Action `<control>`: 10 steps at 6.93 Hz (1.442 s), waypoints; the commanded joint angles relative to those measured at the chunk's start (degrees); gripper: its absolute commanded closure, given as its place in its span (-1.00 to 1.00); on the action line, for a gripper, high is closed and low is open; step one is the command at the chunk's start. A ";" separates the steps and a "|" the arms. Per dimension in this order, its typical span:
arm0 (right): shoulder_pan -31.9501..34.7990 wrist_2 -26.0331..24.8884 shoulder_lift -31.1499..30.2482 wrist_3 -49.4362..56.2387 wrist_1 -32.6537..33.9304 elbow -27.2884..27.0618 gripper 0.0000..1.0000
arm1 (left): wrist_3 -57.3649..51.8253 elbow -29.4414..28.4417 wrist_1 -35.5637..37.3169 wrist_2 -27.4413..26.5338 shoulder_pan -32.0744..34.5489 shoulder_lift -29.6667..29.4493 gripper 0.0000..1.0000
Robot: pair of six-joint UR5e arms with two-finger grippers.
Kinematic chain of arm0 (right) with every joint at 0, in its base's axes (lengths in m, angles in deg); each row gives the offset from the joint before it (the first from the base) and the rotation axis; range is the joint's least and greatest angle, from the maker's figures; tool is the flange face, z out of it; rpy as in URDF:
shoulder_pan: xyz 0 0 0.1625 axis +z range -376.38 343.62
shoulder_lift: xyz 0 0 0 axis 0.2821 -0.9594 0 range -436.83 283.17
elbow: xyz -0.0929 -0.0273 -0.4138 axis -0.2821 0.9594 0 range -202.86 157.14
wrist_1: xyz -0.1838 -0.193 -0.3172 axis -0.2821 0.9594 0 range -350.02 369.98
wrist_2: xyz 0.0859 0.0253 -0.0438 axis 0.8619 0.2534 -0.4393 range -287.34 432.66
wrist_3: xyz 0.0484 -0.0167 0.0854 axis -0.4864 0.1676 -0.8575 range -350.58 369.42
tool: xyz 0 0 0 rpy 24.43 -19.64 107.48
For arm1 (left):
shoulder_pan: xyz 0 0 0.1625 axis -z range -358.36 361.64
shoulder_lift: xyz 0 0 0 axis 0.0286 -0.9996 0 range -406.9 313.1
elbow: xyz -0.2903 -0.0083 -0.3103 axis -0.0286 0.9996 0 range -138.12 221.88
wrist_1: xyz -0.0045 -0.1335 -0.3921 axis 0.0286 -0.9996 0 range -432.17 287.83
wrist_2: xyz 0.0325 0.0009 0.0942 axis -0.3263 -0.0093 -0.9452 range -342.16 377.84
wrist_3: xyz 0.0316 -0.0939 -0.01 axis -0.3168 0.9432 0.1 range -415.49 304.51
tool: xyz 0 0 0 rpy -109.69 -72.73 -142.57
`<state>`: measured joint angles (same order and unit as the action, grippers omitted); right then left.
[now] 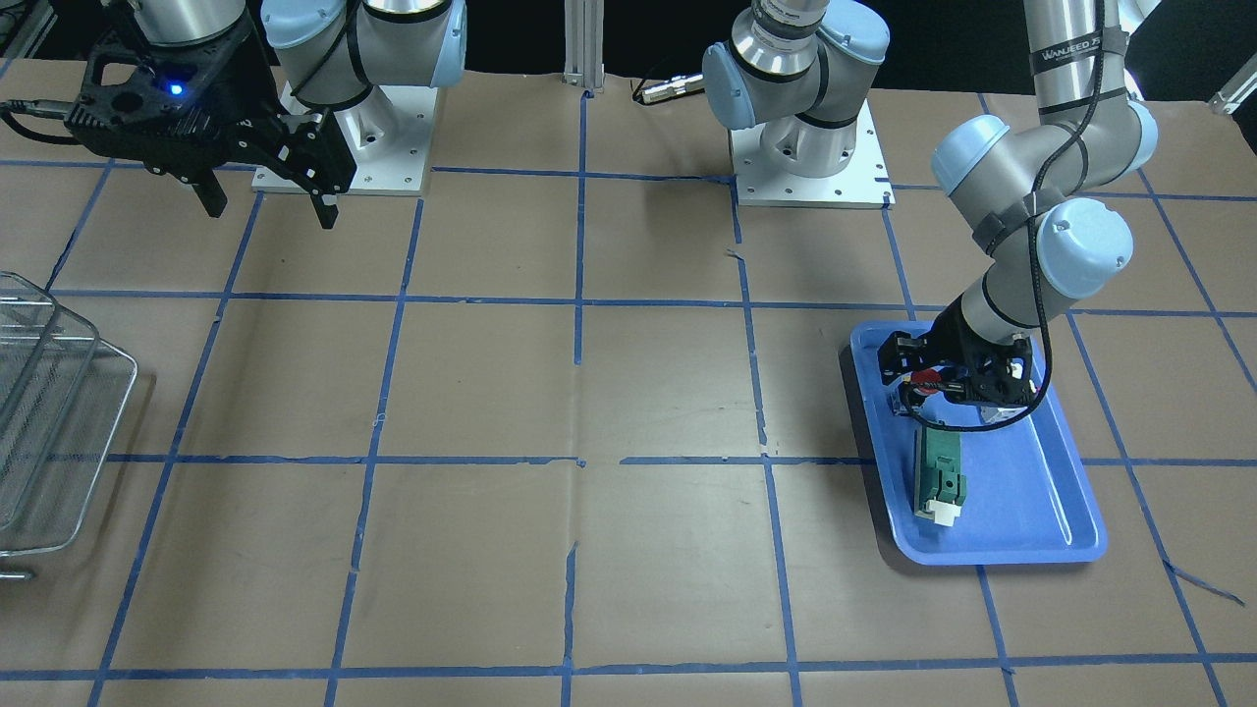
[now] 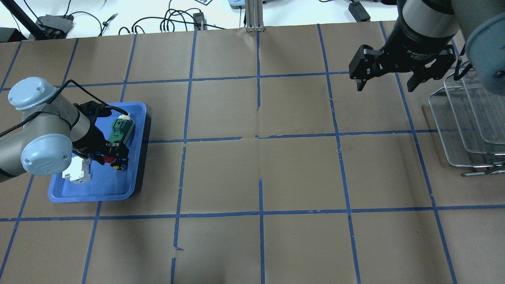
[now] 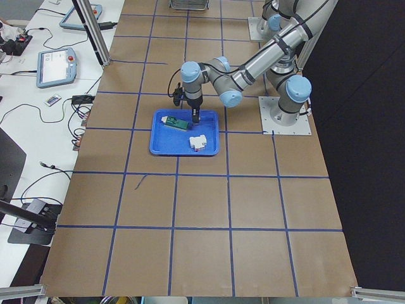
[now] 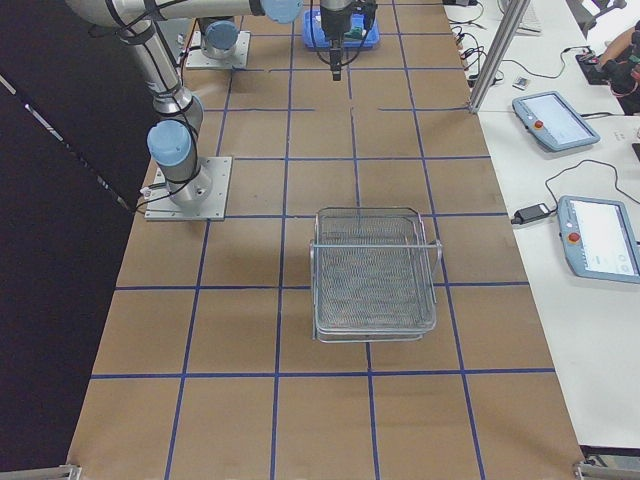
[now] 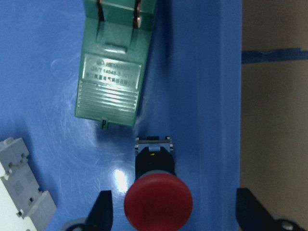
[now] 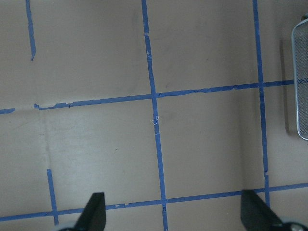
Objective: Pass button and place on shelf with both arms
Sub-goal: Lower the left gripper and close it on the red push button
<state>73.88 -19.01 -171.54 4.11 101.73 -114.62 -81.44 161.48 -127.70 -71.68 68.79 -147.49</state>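
Left end effector [image 5: 174, 206] sat spread around the button [image 5: 158, 201] in the blue tray [image 2: 79, 193] near the surface's left edge, off-centre, so I feared closing would skid it; right end effector [image 2: 386, 85] spread too.

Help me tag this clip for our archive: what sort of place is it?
Probably a robotics lab: a paper-covered table taped into a blue grid, teach pendants on a side bench.

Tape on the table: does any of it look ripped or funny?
Yes. The blue tape grid has gaps and ragged ends near the middle, and one stray strip lies crooked off the grid near the blue tray.
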 commanded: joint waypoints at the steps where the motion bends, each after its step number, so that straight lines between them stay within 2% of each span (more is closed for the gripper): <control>1: 0.00 -0.09 0.05 0.04 0.01 0.00 -1.00 | -0.67 -0.07 2.26 -0.03 0.09 -0.04 -0.03; 2: 0.00 0.00 0.05 0.04 0.01 0.00 -1.00 | -0.94 0.02 2.80 0.06 0.09 -0.22 -0.02; 3: 0.00 0.00 0.05 0.04 0.01 0.00 -1.00 | -0.85 -0.07 2.89 0.06 0.09 -0.13 0.37; 4: 0.00 0.00 0.05 0.04 0.01 0.00 -1.00 | -0.77 -0.07 3.06 0.40 0.09 -0.04 0.64; 7: -0.09 -0.09 0.05 0.04 0.10 0.17 -1.00 | -0.42 -0.51 1.49 0.58 0.52 2.93 0.71; 9: -1.22 -0.09 -0.03 0.39 -0.08 0.88 -1.00 | 0.55 -6.54 -10.57 0.58 1.14 5.74 0.74; 10: -2.88 -0.09 -0.03 3.00 -0.17 1.40 -1.00 | 3.60 -10.40 -19.17 3.46 1.49 7.32 0.77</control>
<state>72.55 -19.09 -171.54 5.05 101.67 -113.76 -80.39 155.54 -137.46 -70.40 69.83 -142.06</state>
